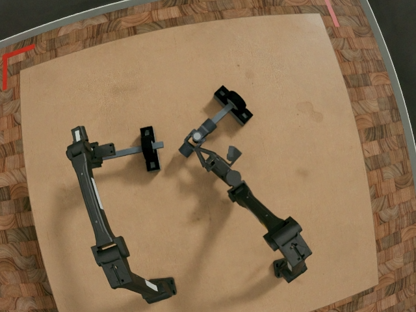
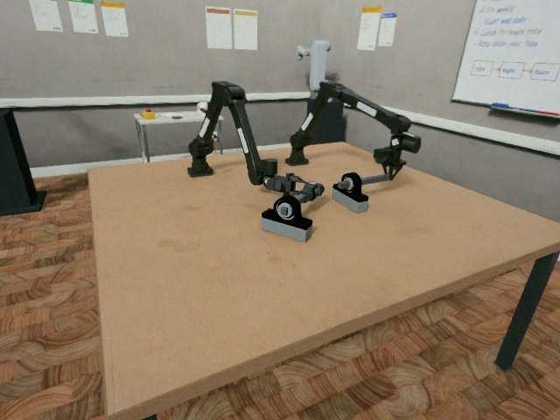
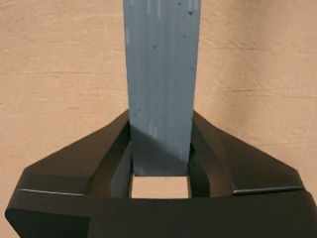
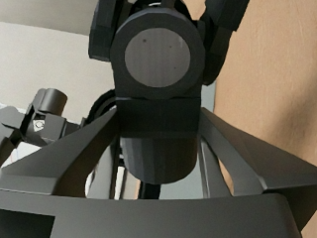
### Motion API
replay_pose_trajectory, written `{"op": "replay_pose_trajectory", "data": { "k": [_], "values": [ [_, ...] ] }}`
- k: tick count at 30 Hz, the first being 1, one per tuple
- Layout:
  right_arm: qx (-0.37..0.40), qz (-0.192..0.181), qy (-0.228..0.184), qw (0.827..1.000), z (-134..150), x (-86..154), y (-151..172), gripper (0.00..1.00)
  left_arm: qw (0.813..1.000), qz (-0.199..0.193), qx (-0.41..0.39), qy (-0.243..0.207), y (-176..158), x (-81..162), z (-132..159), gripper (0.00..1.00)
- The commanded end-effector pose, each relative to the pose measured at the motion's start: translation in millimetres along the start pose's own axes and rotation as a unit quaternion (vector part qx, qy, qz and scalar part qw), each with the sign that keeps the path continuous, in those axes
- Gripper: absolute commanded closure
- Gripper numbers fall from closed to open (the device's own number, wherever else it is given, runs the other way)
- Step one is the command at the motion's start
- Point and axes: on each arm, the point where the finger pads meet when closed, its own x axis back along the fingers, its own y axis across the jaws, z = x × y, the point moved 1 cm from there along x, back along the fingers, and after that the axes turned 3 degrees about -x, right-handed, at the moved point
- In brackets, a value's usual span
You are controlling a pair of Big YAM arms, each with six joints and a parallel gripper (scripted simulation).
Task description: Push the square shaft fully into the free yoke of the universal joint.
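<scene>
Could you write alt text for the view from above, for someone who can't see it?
Two black robot arms work over a tan table: the left gripper grips a square shaft running through a black bearing block, its free end short of the universal joint, which the right gripper holds.
</scene>
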Motion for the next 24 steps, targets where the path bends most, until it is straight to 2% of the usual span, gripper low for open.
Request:
{"op": "replay_pose_trajectory", "data": {
  "k": [1, 24],
  "values": [
    [-0.041, -0.018, -0.013, 0.999, -10.5, -2.2, 24.3, 0.66, 1.0, -0.015, -0.001, 0.003, 5.8, 12.9, 0.6, 0.81],
    [-0.127, -0.022, -0.012, 0.992, -11.2, -2.7, 30.9, 0.66, 1.0, -0.015, -0.001, 0.003, 5.8, 12.9, 0.6, 0.81]
  ]
}}
